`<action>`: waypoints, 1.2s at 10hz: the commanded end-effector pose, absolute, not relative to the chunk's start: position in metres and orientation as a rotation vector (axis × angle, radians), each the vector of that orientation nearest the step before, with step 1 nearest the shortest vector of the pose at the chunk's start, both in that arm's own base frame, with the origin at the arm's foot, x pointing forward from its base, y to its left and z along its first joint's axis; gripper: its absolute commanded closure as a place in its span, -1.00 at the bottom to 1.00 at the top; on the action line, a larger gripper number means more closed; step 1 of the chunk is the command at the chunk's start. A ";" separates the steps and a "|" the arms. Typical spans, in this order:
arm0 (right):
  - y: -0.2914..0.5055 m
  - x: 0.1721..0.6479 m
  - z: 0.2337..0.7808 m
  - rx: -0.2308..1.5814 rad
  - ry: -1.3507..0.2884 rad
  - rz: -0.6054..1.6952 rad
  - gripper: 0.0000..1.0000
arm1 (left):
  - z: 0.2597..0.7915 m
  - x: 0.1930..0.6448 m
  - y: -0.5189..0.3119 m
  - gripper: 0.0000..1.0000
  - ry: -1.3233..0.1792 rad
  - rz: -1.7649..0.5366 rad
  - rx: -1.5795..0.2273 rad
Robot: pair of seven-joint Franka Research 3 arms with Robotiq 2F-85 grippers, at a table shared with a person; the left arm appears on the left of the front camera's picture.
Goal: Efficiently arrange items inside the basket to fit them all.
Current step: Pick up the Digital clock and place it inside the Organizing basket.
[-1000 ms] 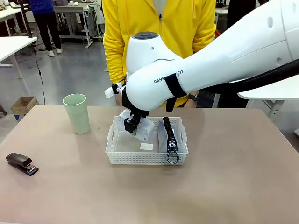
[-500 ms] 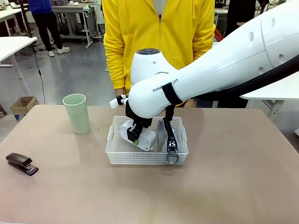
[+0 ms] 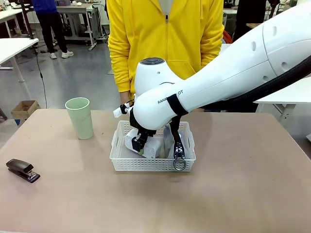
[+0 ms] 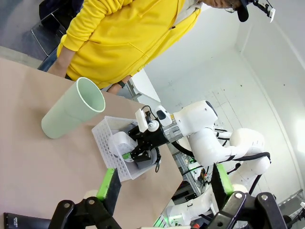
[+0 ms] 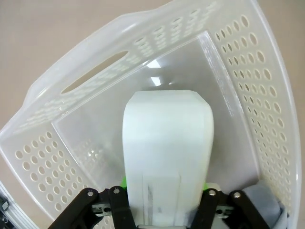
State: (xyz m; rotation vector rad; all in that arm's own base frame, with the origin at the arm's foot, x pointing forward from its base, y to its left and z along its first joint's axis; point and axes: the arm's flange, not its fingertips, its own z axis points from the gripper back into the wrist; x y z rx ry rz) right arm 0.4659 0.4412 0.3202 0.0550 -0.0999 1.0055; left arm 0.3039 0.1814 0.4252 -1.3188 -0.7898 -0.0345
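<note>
Basket sits mid-table before the person as my right gripper, lower than a second ago, sets the white box down inside it beside the pouch. I cannot tell whether its fingers still clamp. My left gripper hangs spread, empty.

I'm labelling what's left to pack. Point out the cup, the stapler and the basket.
Cup (image 3: pixel 81 121): front view, middle of its side wall.
Stapler (image 3: pixel 22 170): front view, its top arm.
Basket (image 3: pixel 141 165): front view, near lattice wall.
</note>
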 end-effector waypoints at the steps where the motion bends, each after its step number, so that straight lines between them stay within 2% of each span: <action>1: 0.436 0.463 0.314 0.037 -0.163 1.033 -1.00 | 0.425 0.303 0.181 -1.00 -0.809 -0.055 -1.324; 6: 0.423 0.460 0.320 0.071 -0.201 1.035 -1.00 | 0.425 0.303 0.181 -1.00 -0.809 -0.055 -1.324; 8: 0.399 0.454 0.353 0.089 -0.249 1.038 -1.00 | 0.425 0.303 0.181 -1.00 -0.809 -0.055 -1.324; 10: 0.348 0.443 0.416 0.214 -0.343 0.999 -1.00 | 0.425 0.303 0.181 -1.00 -0.809 -0.055 -1.324; 12: 0.263 0.441 0.458 0.486 -0.334 0.880 -1.00 | 0.425 0.303 0.181 -1.00 -0.809 -0.055 -1.324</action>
